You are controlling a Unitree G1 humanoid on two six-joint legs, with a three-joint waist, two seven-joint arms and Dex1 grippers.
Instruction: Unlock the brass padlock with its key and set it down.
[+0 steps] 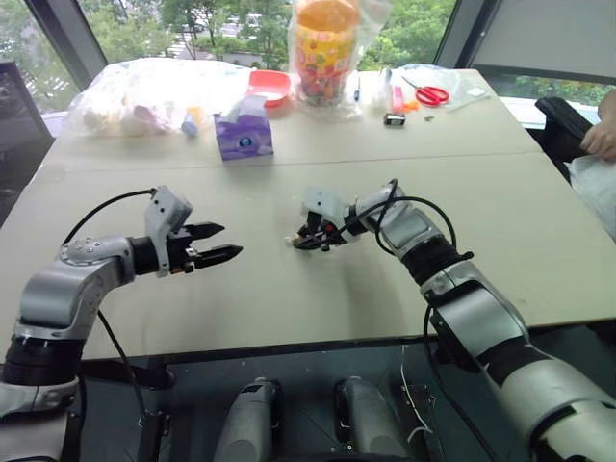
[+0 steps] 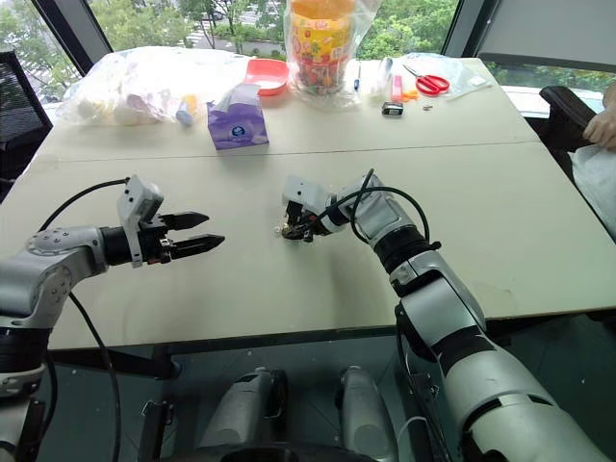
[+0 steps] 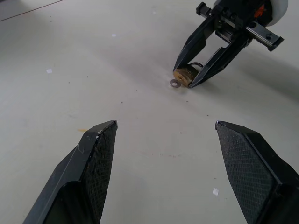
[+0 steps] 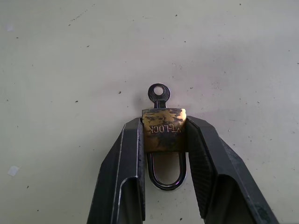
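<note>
The right gripper (image 4: 163,135) was squeezed shut on the brass padlock (image 4: 164,129), with one black finger on each side of the little gold body. The padlock sat low, at the table (image 1: 289,318), near the middle of it, though I could not tell if it really touched the top. The key (image 4: 159,93) was already in the lock. Its round head stuck out past the fingertips, away from the right wrist, and the silver shackle loop pointed back between the fingers. So the lock and key made one straight line along the gripper. The left gripper (image 1: 219,243) hung above the table, well apart, with its two fingers spread wide and nothing between them. It pointed across toward the padlock, and the key head faced its side. I think the left gripper was the one that needed to come over and pinch the key to turn it. The table between the two grippers was bare, so the way was free. The tissue box (image 1: 243,135) and the bags (image 1: 144,96) were far back, and the table edges were not close.
</note>
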